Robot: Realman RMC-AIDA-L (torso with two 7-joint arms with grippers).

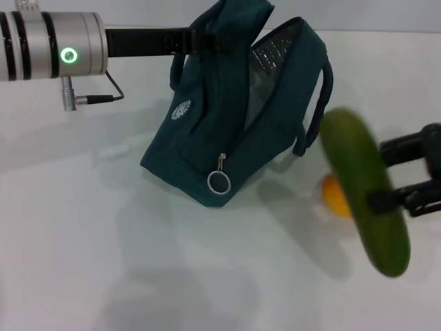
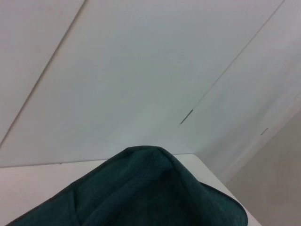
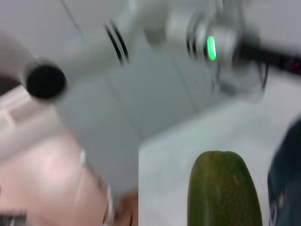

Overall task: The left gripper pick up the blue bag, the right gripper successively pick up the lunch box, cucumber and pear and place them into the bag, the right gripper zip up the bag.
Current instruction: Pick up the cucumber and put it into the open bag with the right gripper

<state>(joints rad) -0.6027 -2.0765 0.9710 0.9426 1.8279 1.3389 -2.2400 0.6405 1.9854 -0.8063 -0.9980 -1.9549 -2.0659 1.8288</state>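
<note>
left gripper (image 1: 196,38) clamped on top edge of blue bag (image 1: 207,148), holding it open above table (image 1: 83,241). right gripper (image 1: 389,179) closed around cucumber (image 1: 366,192), airborne just right of bag. pear (image 1: 335,196) on table behind cucumber.

The work surface was a plain white table (image 1: 138,262), evenly lit, with soft shadows at centre frame. Behind it stood a pale grey panelled wall (image 2: 141,70), its thin seams running diagonally. A pinkish floor area (image 3: 47,188) appeared at lower left.
</note>
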